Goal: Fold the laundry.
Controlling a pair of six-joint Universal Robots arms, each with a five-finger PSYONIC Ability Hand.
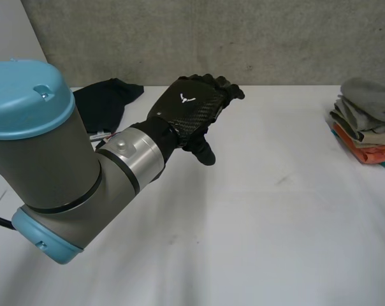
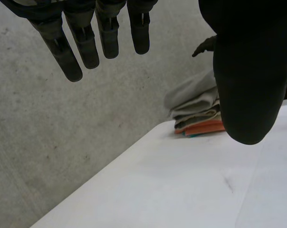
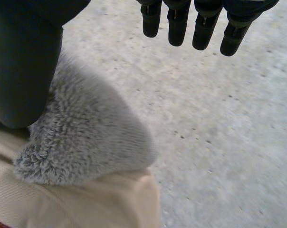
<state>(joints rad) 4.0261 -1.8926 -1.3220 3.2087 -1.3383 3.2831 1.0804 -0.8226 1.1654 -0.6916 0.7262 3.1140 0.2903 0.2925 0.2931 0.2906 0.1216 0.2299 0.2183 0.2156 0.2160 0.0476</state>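
Concrete wall [image 1: 211, 38] backed the white table [image 1: 262, 242]. Left hand [image 1: 189, 109] hovered upper centre, fingers straight, empty; the black garment [image 1: 106, 101] lay crumpled upper left. Right hand [image 3: 20, 71], fingers spread, thumb by the grey fleece [image 3: 86, 137] topping the folded stack [image 1: 364, 124] at right, could knock that pile askew.

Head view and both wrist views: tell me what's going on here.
The left hand hangs above the white table, fingers straight, holding nothing. A crumpled black garment lies behind its arm, not yet folded. At the table's right edge sits a stack of folded clothes. The right hand is over that stack, fingers straight, its thumb beside the grey fleece lying on beige cloth; nothing is gripped.
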